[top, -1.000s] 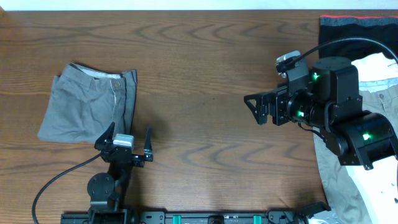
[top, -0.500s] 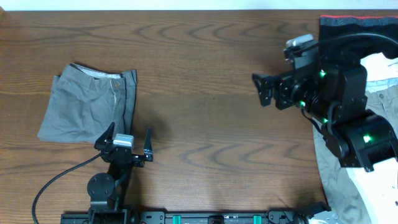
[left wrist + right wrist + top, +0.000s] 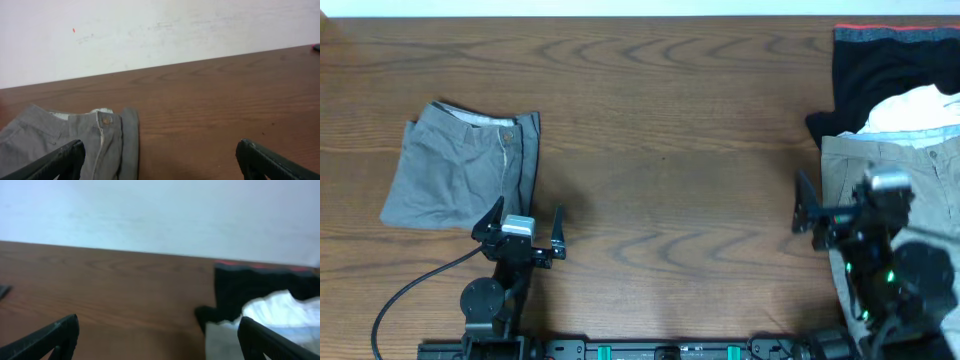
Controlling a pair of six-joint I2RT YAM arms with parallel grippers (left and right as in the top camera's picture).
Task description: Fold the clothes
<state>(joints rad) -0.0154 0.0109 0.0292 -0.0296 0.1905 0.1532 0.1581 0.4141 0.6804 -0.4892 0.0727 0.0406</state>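
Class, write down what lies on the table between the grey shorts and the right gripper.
Nothing: in the overhead view only bare table separates the grey shorts from the right gripper.

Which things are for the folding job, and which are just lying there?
For the job:
grey shorts, on the left of the table

Just lying about:
black garment with a red edge
white cloth
beige trousers

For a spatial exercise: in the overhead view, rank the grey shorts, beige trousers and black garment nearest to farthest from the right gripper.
1. The beige trousers, just beside the right gripper.
2. The black garment, back right corner.
3. The grey shorts, far left.
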